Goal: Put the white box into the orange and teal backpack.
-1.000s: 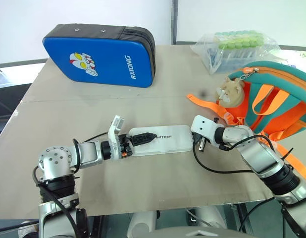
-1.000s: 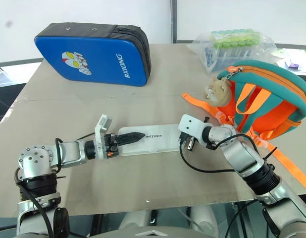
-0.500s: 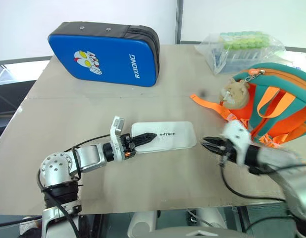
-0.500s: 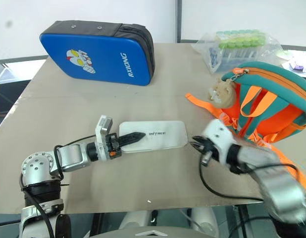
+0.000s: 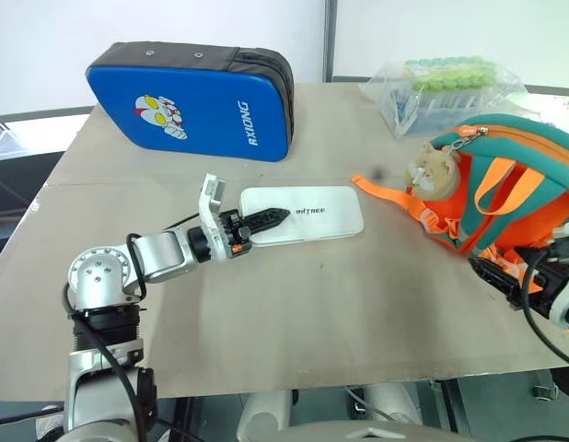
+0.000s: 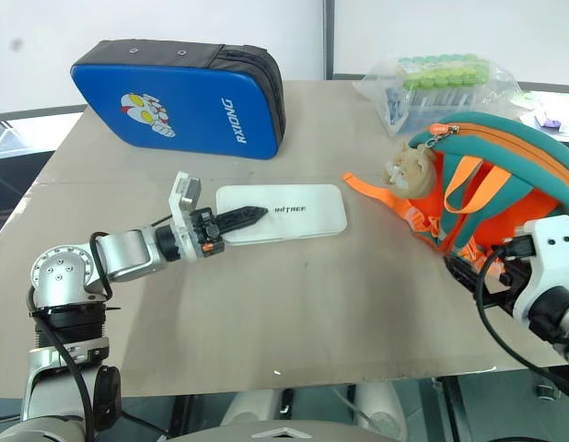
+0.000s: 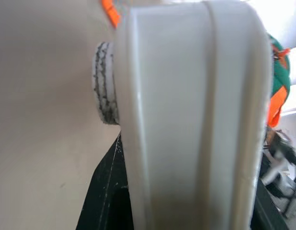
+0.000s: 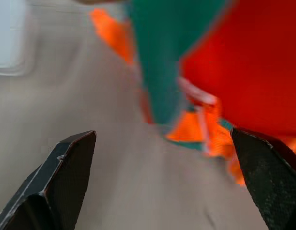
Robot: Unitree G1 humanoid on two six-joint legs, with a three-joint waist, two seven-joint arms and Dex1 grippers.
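table point(image 5: 294, 313) | left hand point(image 5: 266, 221) grasping white box point(image 5: 312, 214) | right hand point(image 8: 162, 182) released

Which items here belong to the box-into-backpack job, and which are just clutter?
Job: white box, held at one end by the left gripper; orange and teal backpack; open right gripper.
Clutter: blue padded case; clear bag of green-capped tubes.

Your left wrist camera looks along the white box point(image 7: 186, 120), seen edge-on between dark fingers point(image 7: 107, 201) of the left claw point(image 7: 186, 211), above the tan counter point(image 7: 42, 96). Beyond its far edge shows the orange and teal backpack point(image 7: 278, 91).
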